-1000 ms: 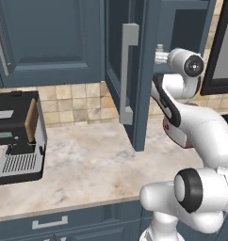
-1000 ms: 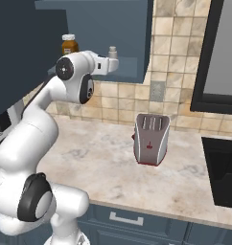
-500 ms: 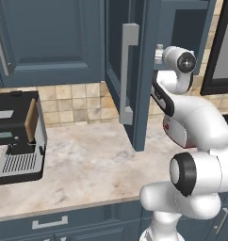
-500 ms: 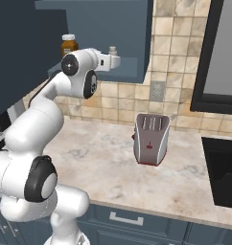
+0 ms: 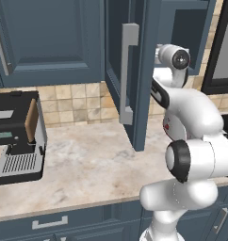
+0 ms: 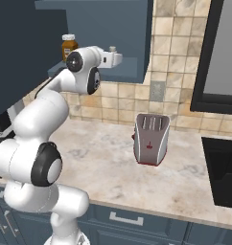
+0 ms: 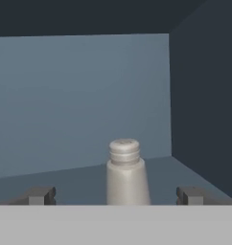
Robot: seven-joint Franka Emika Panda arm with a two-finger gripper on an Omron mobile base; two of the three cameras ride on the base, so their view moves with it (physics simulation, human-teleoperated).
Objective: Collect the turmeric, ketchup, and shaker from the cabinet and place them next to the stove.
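arm raised; shaker [image 7: 125, 172] between open claw [image 7: 116, 195] fingers

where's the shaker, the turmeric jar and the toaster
shaker [image 7: 126, 177], hand view, on its pale body below the ribbed top
turmeric [image 6: 68, 48], right base view, on its orange jar body
toaster [image 6: 150, 140], right base view, on its front face

One turmeric jar [image 6: 68, 46] and one shaker [image 7: 126, 172] are counted on the open cabinet [image 5: 134, 70] shelf. On the counter [image 5: 87, 174], one toaster [image 6: 151, 139] and one coffee machine [image 5: 17, 134] are seen. One gripper [image 7: 115, 195] is counted.
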